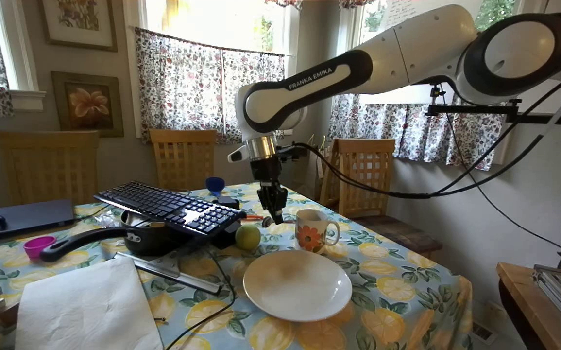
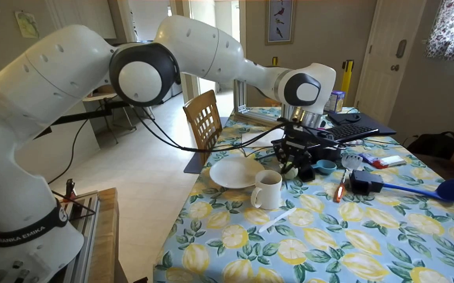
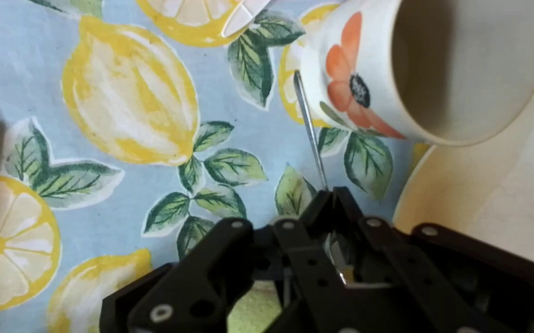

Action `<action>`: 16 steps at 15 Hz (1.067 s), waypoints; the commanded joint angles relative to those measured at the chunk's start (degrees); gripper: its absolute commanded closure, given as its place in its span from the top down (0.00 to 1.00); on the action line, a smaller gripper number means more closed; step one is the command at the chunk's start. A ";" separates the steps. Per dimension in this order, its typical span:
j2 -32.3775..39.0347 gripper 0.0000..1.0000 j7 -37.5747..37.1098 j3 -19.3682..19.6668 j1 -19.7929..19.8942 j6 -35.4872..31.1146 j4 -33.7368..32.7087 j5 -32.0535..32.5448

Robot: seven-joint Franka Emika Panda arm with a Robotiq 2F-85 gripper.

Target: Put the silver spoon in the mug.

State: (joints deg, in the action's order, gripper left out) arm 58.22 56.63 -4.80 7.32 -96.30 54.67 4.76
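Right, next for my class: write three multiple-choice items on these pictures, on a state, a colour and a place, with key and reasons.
1. How does the mug stand? A) on its side B) upright C) upside down
2. What colour is the flower on the mug? A) blue B) purple C) orange-red
3. Where is the silver spoon? A) at the fingertips of the gripper B) inside the mug C) on the plate

1: B, since both exterior views show its rim on top.
2: C, as the wrist view shows it orange-red around a dark centre.
3: A, because in the wrist view it extends from the closed fingertips, outside the mug.
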 commanded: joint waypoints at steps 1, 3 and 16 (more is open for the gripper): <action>-4.95 0.02 5.84 -0.98 1.02 0.70 6.85 0.40; -6.89 0.02 8.88 -0.30 0.42 0.61 9.44 2.02; -22.59 0.02 4.99 3.70 -4.79 -9.19 28.93 10.97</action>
State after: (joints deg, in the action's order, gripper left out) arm 40.99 62.80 -1.39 3.31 -103.42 76.09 13.78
